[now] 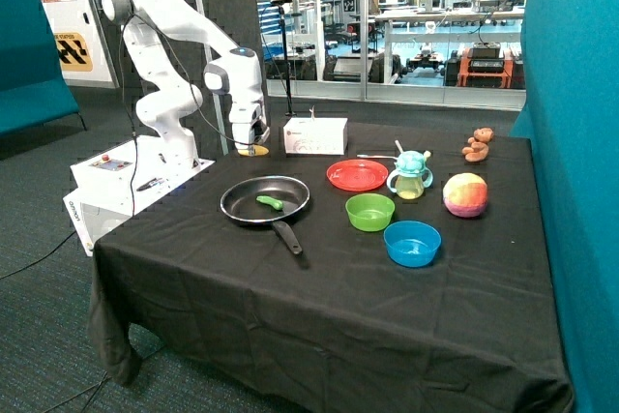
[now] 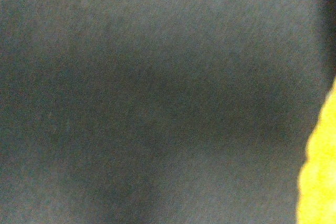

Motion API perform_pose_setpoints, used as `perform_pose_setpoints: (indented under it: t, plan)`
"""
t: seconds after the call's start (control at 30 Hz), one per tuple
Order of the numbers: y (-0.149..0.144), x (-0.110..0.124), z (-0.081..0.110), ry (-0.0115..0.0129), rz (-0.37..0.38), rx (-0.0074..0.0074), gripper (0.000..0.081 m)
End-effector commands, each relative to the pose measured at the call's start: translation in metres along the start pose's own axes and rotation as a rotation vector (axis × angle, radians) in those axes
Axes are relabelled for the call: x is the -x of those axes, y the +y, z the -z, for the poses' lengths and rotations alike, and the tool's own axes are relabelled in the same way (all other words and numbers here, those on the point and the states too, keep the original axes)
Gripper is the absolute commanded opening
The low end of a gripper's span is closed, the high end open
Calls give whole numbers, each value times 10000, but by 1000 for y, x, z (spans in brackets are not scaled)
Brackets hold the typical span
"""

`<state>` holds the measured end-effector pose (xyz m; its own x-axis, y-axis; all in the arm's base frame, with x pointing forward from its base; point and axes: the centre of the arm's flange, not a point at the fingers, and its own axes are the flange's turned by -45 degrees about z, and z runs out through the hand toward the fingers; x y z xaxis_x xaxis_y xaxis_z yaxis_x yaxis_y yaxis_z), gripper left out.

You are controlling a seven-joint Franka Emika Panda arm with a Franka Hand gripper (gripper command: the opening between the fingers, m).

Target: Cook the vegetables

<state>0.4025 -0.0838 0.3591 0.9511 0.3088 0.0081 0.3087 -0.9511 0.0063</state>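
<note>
At the table's [image 1: 319, 297] far edge my fingers [image 1: 253, 147] hold up the yellow vegetable [image 1: 255, 151]; their spread I cannot tell. The green vegetable [image 1: 270, 203] lies in the frying pan [image 1: 242, 202].

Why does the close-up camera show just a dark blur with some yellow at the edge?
Wrist view: raised above the black tablecloth, out of focus; the yellow vegetable only clips the edge. Outside view: evenly lit, the gripper holding up that yellow piece.
</note>
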Motion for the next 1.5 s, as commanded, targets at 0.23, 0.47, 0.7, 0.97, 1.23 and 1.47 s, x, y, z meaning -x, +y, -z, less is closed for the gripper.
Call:
perform_pose_setpoints:
  t: [0.23,0.47,0.7,0.97,1.23,1.47]
  plan:
    - [37,-45,7,-84,-963,-60,0]
    - [58,-57,1,-86,-1432,-58,0]
    - [84,-65,-10,-87,-1854,-56,0]
    - [114,-75,-23,-88,-2239,-54,0]
    - [121,-76,-35,-89,-2389,-53,0]
    - [125,-75,-49,-89,-2607,-53,0]
